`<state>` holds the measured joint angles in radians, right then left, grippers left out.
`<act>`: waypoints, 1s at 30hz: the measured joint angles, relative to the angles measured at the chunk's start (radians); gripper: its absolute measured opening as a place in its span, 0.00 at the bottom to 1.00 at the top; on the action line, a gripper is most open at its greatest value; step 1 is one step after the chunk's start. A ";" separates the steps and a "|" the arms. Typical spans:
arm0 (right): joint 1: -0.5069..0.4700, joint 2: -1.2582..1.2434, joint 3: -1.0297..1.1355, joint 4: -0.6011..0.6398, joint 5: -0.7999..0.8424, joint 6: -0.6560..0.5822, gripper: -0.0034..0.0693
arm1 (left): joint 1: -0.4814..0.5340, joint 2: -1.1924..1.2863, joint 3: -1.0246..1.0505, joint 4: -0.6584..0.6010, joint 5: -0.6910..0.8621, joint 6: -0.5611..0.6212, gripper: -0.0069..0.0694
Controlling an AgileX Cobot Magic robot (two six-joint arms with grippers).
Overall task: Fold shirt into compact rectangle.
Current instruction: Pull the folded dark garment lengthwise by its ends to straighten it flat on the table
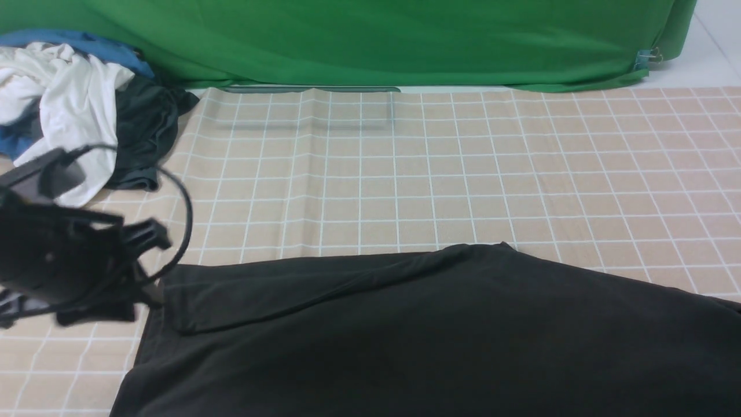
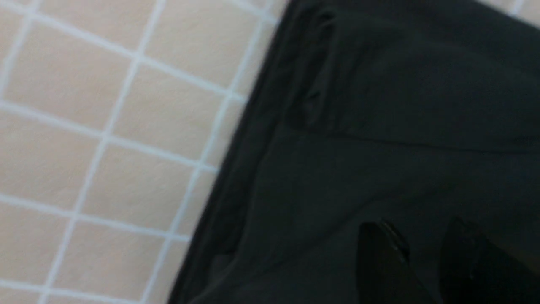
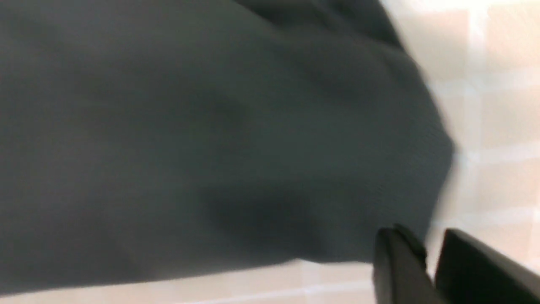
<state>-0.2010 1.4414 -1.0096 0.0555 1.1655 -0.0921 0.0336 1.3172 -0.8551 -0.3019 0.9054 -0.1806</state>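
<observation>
Left gripper [image 2: 417, 226]: jaws slightly parted with nothing caught between them, poised directly over the black shirt [image 1: 440, 330], whose side edge runs well beyond the fingertips. Right gripper [image 3: 423, 236]: jaws narrowly parted and empty, just beside the shirt's rounded edge, the checked cloth [image 1: 405, 174] showing through the gap. The shirt lies spread on that cloth.

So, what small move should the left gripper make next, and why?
Probably lower the left gripper and pinch the shirt at its left edge: the jaws stand apart over it, seemingly holding nothing, and it lies wide, not yet a rectangle.
</observation>
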 joint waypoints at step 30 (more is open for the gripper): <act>0.287 -0.103 0.000 0.181 -0.235 -0.122 0.15 | 0.031 0.396 -0.050 0.089 -0.565 -0.158 0.11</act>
<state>0.0863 1.3381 -1.0096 0.2369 0.9310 -0.2137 0.0649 1.7130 -0.9054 -0.2133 0.3399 -0.3391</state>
